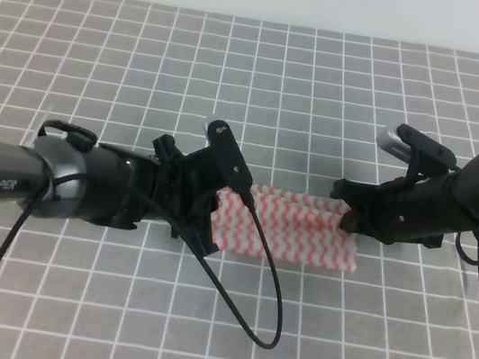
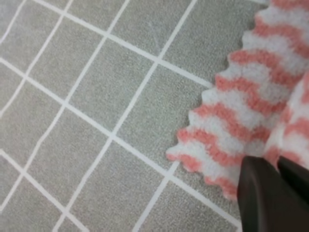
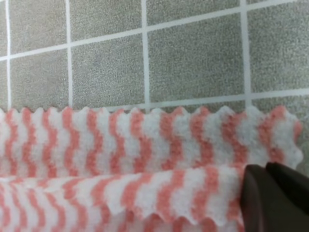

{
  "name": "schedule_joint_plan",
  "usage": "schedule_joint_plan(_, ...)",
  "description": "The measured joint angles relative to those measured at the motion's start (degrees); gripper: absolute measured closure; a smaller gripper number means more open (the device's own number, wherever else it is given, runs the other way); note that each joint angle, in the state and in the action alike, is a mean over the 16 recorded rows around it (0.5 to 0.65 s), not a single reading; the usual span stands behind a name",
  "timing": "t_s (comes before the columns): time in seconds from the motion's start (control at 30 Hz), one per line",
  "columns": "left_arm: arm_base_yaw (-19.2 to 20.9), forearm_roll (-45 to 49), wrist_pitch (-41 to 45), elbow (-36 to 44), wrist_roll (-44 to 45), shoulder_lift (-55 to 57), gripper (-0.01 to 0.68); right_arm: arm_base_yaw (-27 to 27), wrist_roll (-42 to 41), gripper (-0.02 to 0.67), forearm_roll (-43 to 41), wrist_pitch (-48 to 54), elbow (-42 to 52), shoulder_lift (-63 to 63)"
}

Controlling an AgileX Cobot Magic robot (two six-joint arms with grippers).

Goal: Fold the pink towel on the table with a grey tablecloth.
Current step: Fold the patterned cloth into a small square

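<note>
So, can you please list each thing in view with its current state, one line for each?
pink towel: lying on the table, partly folded, one layer lapped over another.
left claw: at the towel's left end, fingers close together on the cloth, apparently pinching it.
right claw: at the towel's right end, fingers close together on the upper layer's edge.
grey tablecloth: spread flat.

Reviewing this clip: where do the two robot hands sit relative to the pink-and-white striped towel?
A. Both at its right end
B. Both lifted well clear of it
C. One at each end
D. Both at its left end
C: on the pink-and-white zigzag-striped towel, the left hand sits at its left end and the right hand at its right end.
</note>
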Motion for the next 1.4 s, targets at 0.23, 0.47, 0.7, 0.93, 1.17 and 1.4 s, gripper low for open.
schedule_joint_plan(0.23, 0.00, 0.09, -0.56, -0.06, -0.01, 0.01, 0.672, 0.01, -0.03, 0.664, -0.01, 0.05, 0.00, 0.03)
schedule_joint_plan(0.47, 0.00, 0.09, -0.59, -0.14, -0.57, 0.01, 0.613, -0.01, -0.11, 0.664, 0.02, 0.32, 0.00, -0.07)
schedule_joint_plan(0.7, 0.00, 0.09, -1.89, -1.12, -1.23, 0.02, 0.494, -0.01, -0.14, 0.664, 0.02, 0.64, 0.00, -0.03)
schedule_joint_plan(0.93, 0.00, 0.05, -7.00, -5.06, -1.72, -0.68, 0.403, 0.01, -0.16, 0.664, 0.00, 0.88, 0.00, 0.07)
schedule_joint_plan(1.17, 0.00, -0.02, -13.06, -9.82, -5.22, -2.05, 0.402, 0.01, -0.15, 0.664, 0.00, 1.04, -0.02, 0.07)
schedule_joint_plan(1.4, 0.00, -0.06, -13.28, -10.28, -12.86, -3.07, 0.505, 0.00, -0.15, 0.664, 0.07, 1.77, -0.82, 0.00)
